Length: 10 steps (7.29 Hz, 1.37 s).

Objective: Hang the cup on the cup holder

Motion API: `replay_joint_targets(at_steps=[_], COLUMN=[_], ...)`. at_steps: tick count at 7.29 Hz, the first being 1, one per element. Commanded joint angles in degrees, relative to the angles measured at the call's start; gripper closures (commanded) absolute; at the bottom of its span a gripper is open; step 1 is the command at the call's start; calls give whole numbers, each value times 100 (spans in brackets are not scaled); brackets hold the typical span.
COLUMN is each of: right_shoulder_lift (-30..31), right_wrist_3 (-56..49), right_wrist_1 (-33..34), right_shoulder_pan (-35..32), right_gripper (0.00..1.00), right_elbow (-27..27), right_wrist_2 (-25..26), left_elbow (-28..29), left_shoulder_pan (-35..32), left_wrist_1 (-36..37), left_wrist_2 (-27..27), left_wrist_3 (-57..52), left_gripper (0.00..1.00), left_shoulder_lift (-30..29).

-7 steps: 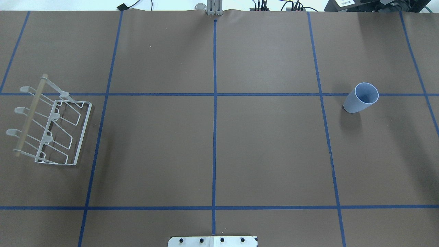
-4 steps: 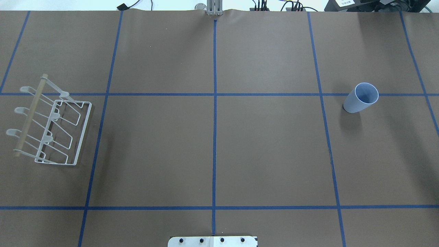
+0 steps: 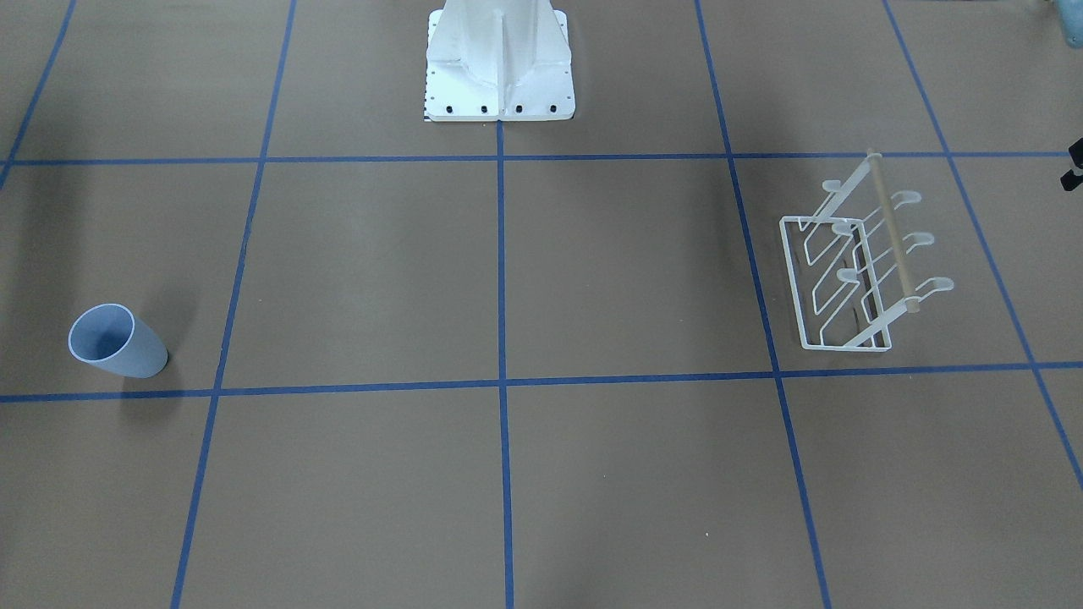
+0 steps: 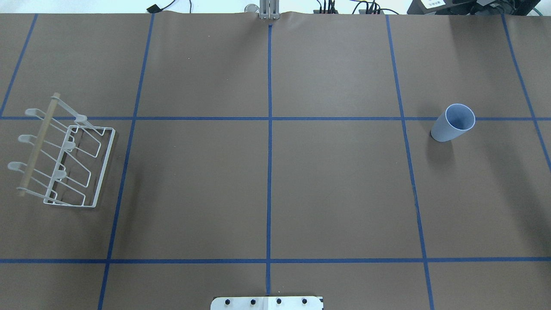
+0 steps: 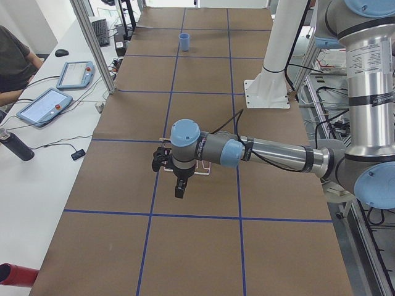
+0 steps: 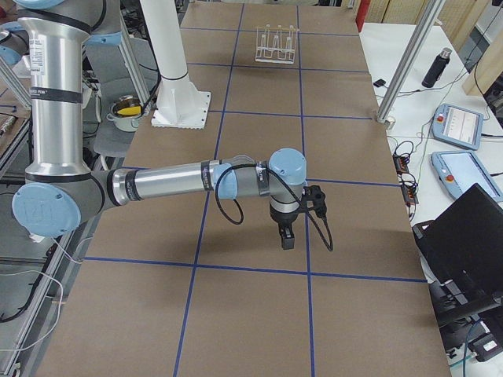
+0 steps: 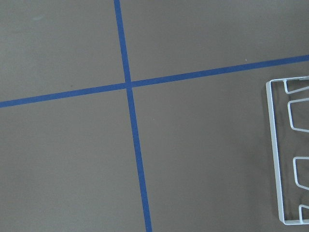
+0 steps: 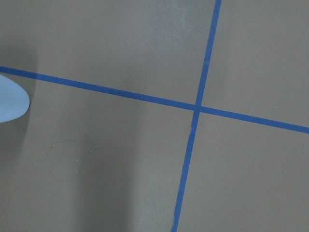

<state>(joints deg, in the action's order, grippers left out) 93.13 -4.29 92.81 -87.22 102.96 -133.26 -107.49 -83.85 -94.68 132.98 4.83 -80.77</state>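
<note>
Cannot tell the spread of left gripper (image 5: 179,192) or right gripper (image 6: 288,239), hanging over the table (image 4: 335,189). Could topple the upright cup (image 4: 451,125), right side, with an off-centre pinch. Might shove the cup holder (image 4: 69,145), well apart at left, while hooking.

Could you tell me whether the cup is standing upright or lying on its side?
Upright: the cup stands on its narrower base, its open rim facing up.
</note>
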Motion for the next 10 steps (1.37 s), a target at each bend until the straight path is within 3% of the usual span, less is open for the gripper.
replay_joint_targets(at_steps=[1,4,6,7,10], right_shoulder_lift=[4,-75,-286,-478,-1022], right_wrist_3=[-1,-2,-1,338,2209], right_wrist_1=[9,-9,-18,-113,-754], right_shoulder_pan=[4,99,556,723,1460], right_gripper=[0,0,0,0,0], right_elbow=[-4,-162,-49,-74,-310], right_wrist_2=[1,-218,-410,-577,-369], left_elbow=[9,44,26,9,-26], left_shoulder_pan=[0,0,0,0,-18], left_wrist_1=[2,2,2,2,2], left_wrist_2=[0,0,0,0,0], left_wrist_3=[0,0,0,0,0], left_gripper=[2,1,1,2,1], left_shoulder_lift=[0,0,0,9,53])
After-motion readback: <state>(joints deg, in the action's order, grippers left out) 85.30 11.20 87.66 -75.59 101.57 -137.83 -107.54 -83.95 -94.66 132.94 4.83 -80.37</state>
